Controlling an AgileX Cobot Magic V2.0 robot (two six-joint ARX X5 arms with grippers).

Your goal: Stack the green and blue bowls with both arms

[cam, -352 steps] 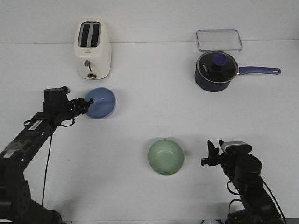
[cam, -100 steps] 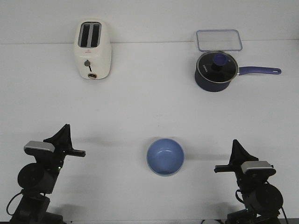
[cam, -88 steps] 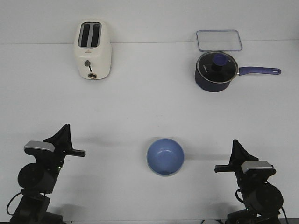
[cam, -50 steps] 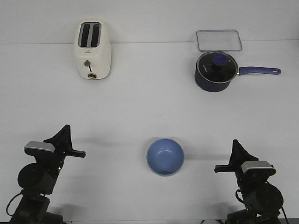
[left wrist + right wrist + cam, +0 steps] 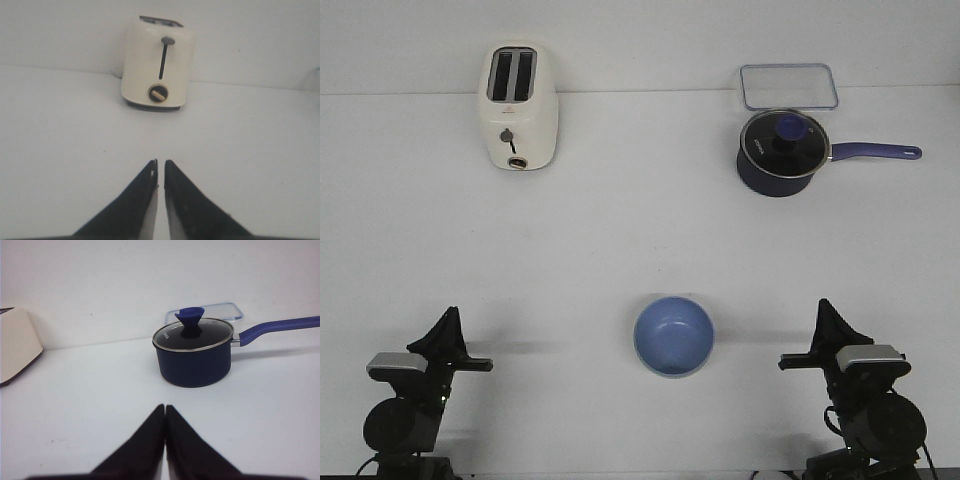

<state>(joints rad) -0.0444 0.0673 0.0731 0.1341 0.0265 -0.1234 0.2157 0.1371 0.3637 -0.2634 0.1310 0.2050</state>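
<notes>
The blue bowl [image 5: 674, 335] sits upright on the white table near the front centre, between my two arms. The green bowl does not show; the blue bowl stands on the spot where it lay. My left gripper [image 5: 450, 316] is at the front left, well apart from the bowl, empty, with its jaws together but for a thin slit [image 5: 160, 163]. My right gripper [image 5: 824, 307] is at the front right, also apart from the bowl, shut and empty [image 5: 165, 407]. Neither wrist view shows a bowl.
A cream toaster [image 5: 519, 106] stands at the back left and also shows in the left wrist view [image 5: 158, 62]. A navy saucepan with a glass lid [image 5: 783, 152] and a clear flat container [image 5: 789, 85] stand at the back right; the right wrist view shows the saucepan [image 5: 193, 354].
Earlier my left gripper held the blue bowl near the toaster and the green bowl lay at front centre. Now the blue bowl sits there. In the last half second my left arm drew back and lower.
</notes>
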